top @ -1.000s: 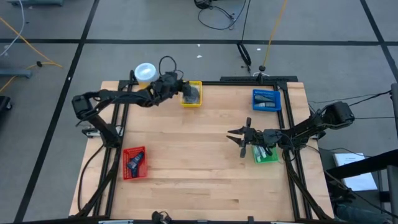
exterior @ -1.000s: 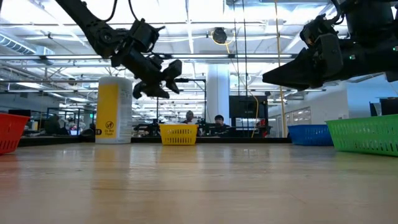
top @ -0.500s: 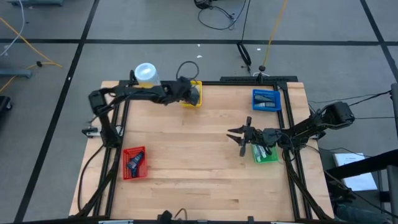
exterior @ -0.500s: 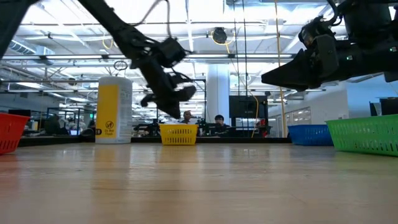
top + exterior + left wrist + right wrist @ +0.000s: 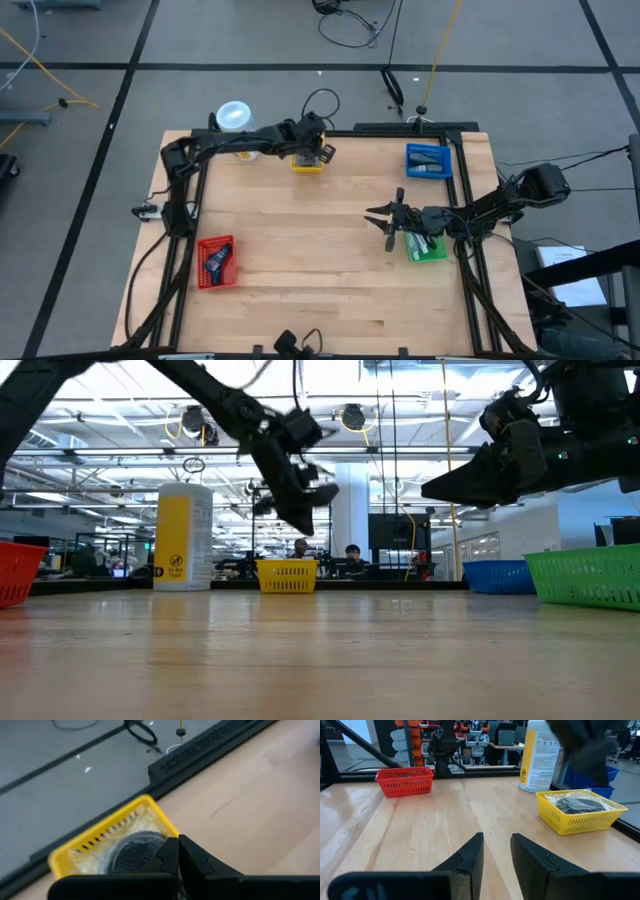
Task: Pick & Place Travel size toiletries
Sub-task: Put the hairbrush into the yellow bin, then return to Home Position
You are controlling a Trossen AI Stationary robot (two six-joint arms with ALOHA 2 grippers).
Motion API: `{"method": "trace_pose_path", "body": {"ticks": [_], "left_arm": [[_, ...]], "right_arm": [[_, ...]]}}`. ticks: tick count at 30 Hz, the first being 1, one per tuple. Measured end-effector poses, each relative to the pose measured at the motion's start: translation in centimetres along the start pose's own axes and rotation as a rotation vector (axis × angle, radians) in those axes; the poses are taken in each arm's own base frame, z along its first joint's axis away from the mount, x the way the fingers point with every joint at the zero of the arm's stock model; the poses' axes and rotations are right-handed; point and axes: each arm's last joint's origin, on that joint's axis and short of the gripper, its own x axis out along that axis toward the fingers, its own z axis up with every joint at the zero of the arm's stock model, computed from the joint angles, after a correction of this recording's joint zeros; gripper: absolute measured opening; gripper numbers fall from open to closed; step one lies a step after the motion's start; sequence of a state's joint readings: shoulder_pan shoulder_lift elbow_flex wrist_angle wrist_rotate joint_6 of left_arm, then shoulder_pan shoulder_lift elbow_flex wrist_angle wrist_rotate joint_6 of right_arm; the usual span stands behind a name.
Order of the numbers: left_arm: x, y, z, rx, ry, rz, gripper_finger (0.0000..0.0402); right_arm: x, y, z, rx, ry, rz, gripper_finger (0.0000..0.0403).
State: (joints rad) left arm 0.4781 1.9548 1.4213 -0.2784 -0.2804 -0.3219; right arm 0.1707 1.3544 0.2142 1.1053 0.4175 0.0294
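Note:
The yellow tray stands at the table's far edge and holds dark grey round discs, also seen in the right wrist view. My left gripper hangs over the tray's right end, shut, with nothing between its fingers. My right gripper hovers right of the table's middle, beside the green tray. It is open and holds nothing. The red tray holds small dark packs. The blue tray holds slim items.
A tall yellow canister with a white lid stands at the far left corner, beside the yellow tray. Bare wood lies across the table's middle and near side. A black frame runs along the table's edges.
My left gripper has moved along the far edge toward the table's right, from the yellow tray's left side to over its right end. It has shut, and its arm has stretched out further. My right gripper has kept still.

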Motion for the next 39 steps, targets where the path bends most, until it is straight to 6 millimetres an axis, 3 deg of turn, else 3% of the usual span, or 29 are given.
{"method": "trace_pose_path", "body": {"ticks": [4, 7, 11, 16, 19, 23, 28, 33, 39], "left_arm": [[-3.5, -0.3, 0.9, 0.073, 0.007, -0.004, 0.0003], [-5.5, -1.0, 0.1, 0.129, 0.015, 0.000, 0.0006], [-6.8, -2.5, -2.9, 0.201, 0.000, -0.011, 0.0005], [-7.5, -4.3, -7.8, 0.244, -0.084, -0.148, 0.0008], [-8.0, -5.0, -10.3, 0.262, -0.130, -0.253, 0.0013], [-9.0, -5.9, -12.5, 0.275, -0.182, -0.355, 0.0008], [-10.4, -7.3, -12.5, 0.291, -0.266, -0.427, 0.0005], [-11.7, -8.2, -12.5, 0.309, -0.325, -0.478, 0.0016], [-13.0, -8.5, -12.2, 0.306, -0.357, -0.509, 0.0003]], "right_arm": [[0.0, 0.0, 0.0, -0.002, 0.005, 0.000, 0.0089], [0.0, 0.0, -0.1, -0.007, 0.015, 0.000, 0.0089], [0.0, 0.0, -0.2, 0.000, 0.024, 0.008, 0.0089], [0.0, 0.1, -0.4, 0.044, 0.051, 0.104, 0.0086], [-0.2, -0.5, 0.1, 0.082, 0.067, 0.119, 0.0073], [-1.2, -2.0, 0.6, 0.156, 0.177, 0.276, 0.0042], [-3.1, -3.2, 1.1, 0.139, 0.257, 0.337, 0.0005], [-5.3, -3.6, 2.1, 0.151, 0.215, 0.337, 0.0006], [-7.3, -3.8, 0.5, 0.159, 0.124, 0.373, 0.0001]]}}
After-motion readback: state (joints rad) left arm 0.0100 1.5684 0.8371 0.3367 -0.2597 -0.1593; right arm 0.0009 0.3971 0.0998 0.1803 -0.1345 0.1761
